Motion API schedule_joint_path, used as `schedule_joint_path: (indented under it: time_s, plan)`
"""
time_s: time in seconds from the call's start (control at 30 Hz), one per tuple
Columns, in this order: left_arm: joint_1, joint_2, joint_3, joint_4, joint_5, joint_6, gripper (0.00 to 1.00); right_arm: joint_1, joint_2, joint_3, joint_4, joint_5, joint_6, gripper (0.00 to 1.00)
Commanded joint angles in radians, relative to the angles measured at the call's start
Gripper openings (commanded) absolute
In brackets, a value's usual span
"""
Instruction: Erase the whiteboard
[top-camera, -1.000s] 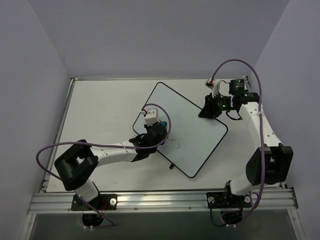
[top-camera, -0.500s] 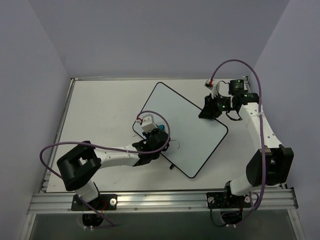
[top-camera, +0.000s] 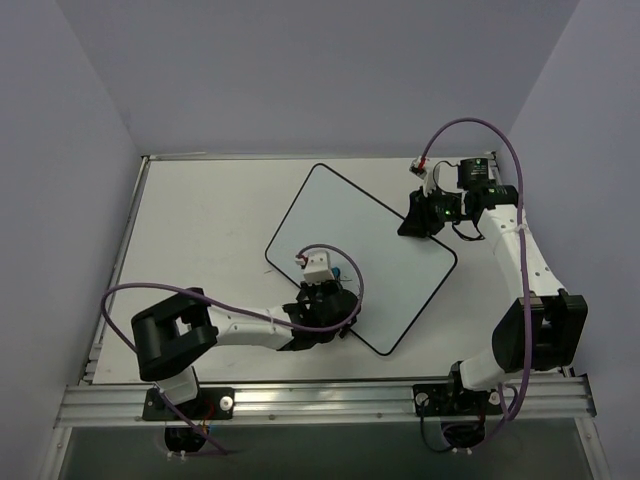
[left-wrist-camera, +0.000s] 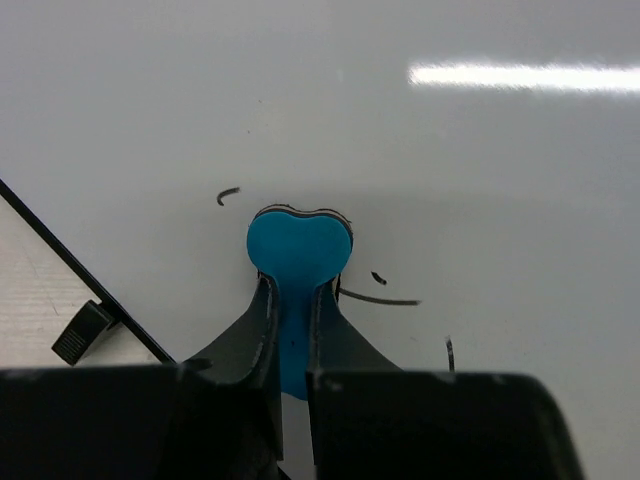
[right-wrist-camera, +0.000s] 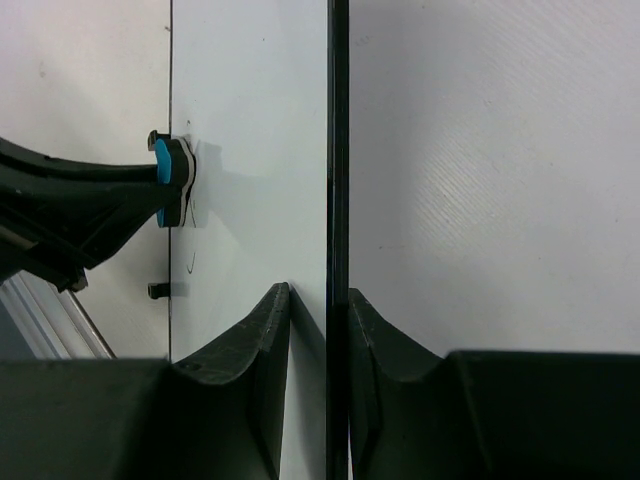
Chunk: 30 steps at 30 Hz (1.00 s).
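The left arm is stretching low from its base toward the right, with its elbow folded close to the base and its wrist tipping down. The left gripper is pointing mostly level at the whiteboard, its jaws pinching a blue eraser tightly between them. The right arm is reaching away from its base and bending back to the left at the wrist. The right gripper is gripping the edge of the whiteboard, with one finger on each face.
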Motion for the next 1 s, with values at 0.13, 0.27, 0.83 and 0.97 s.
schedule_joint_path:
  time_s: [0.13, 0.27, 0.83, 0.97]
  plan:
    - [-0.091, 0.142, 0.058, 0.032, 0.337, 0.111, 0.02, 0.045, -0.063, 0.020, 0.007, -0.019, -0.081, 0.00]
    - [-0.094, 0.155, 0.061, 0.123, 0.406, 0.198, 0.02, 0.046, -0.064, 0.017, 0.008, -0.018, -0.079, 0.00]
    - [-0.132, 0.198, 0.110, 0.220, 0.547, 0.352, 0.02, 0.049, -0.060, 0.017, 0.010, -0.015, -0.076, 0.00]
    - [-0.129, 0.192, 0.122, 0.134, 0.480, 0.318, 0.02, 0.049, -0.058, 0.018, 0.008, -0.012, -0.076, 0.00]
